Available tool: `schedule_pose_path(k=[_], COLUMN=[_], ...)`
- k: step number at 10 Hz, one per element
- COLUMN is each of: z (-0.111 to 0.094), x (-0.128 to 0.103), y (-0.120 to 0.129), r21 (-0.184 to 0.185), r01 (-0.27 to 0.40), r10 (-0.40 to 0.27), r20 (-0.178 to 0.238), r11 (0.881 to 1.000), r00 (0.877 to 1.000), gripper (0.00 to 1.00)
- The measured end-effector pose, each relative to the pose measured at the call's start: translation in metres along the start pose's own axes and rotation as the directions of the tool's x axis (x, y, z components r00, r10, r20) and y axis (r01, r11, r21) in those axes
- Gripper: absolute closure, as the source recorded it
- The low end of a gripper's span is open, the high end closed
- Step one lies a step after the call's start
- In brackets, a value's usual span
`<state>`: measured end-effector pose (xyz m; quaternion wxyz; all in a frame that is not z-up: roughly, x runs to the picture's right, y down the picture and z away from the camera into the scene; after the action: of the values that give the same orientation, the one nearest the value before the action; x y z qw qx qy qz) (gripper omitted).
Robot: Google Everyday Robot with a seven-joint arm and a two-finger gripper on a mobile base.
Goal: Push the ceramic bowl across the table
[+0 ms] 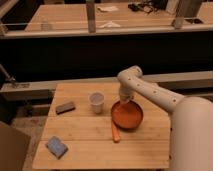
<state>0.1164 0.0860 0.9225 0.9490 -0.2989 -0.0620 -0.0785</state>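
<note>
Just right of centre, the bowl (128,117) sat on the table (85,137), well in from its right edge. The gripper (124,103), closed tight, pointed down at the bowl's upper-left rim; contact could not be made out.

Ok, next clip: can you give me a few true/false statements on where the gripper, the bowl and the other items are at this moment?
1. The gripper is down at the far rim of the ceramic bowl. True.
2. The white cup stands inside the bowl. False: it stands on the table, left of the bowl in the view and apart from it.
3. The orange stick lies by the bowl's near-left side. True.
4. The blue sponge lies at the table's far right corner. False: it lies near the near left corner.
5. The gripper is wide open. False: it is shut.
</note>
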Motion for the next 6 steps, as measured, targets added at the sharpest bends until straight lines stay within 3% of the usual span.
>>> schedule_pose_path(k=[6], z=[0.0012], x=[-0.0015], y=[0.0001], r21=[-0.003], r01=[-0.004], r10=[0.004], r20=[0.002], r11=[1.000], r00=[1.000], gripper=[0.92])
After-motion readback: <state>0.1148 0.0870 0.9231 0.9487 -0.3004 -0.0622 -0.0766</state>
